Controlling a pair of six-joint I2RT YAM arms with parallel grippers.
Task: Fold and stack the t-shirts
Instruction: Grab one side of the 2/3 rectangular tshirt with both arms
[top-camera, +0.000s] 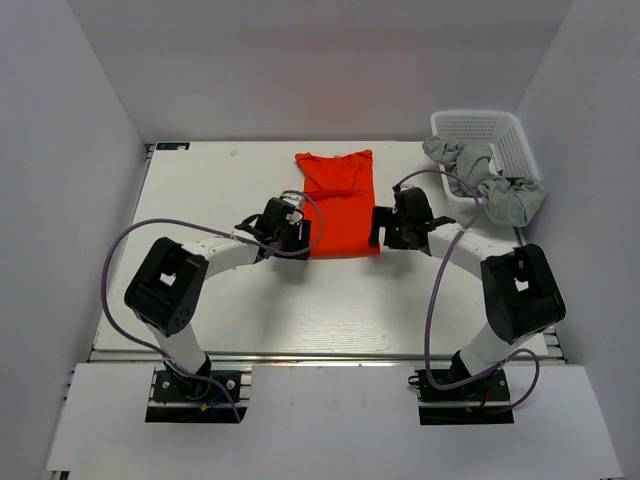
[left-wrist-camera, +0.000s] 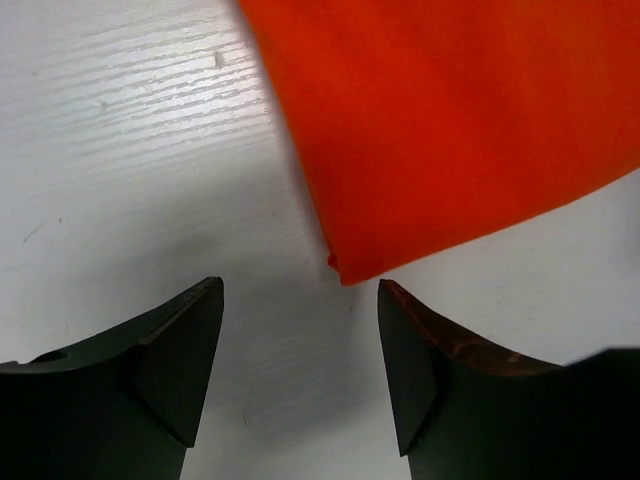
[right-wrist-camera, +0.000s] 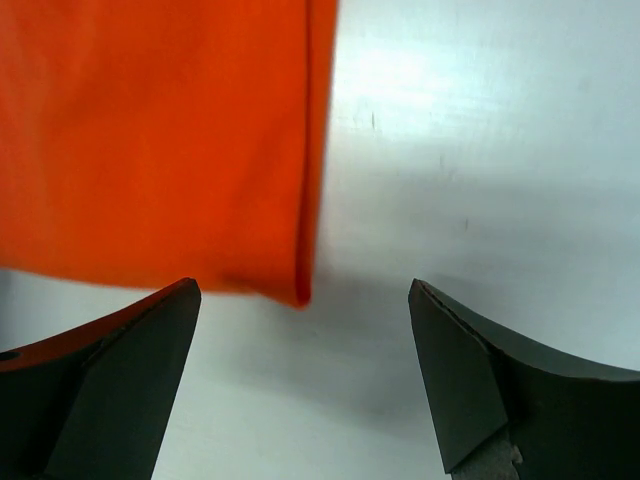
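The left tool (top-camera: 298, 238) sits low over the white desk (top-camera: 210, 300), at the near left corner of the orange-red t-shirt (top-camera: 340, 205). In the left wrist view its two dark fingers (left-wrist-camera: 190, 350) stand apart with only bare desk between them. The shirt's folded corner (left-wrist-camera: 345, 265) lies just ahead of the gap, and the tool (left-wrist-camera: 300, 292) has hold of nothing.

The orange-red t-shirt lies flat in the middle of the desk, towards the far side, as a narrow upright rectangle. Its neckline is at the far end and its straight hem is nearest the arms.

The right tool (top-camera: 384, 232) is at the shirt's near right corner. In the right wrist view its jaws are spread wide and empty (right-wrist-camera: 302, 288). The shirt's right edge (right-wrist-camera: 310, 150) runs down to a corner that ends just ahead of the gap, nearer the left finger (right-wrist-camera: 130, 370).

Further right, at the far right corner of the desk, stands a white lattice basket (top-camera: 478, 124). The pale grey t-shirts (top-camera: 495, 190) spill crumpled over its near rim.
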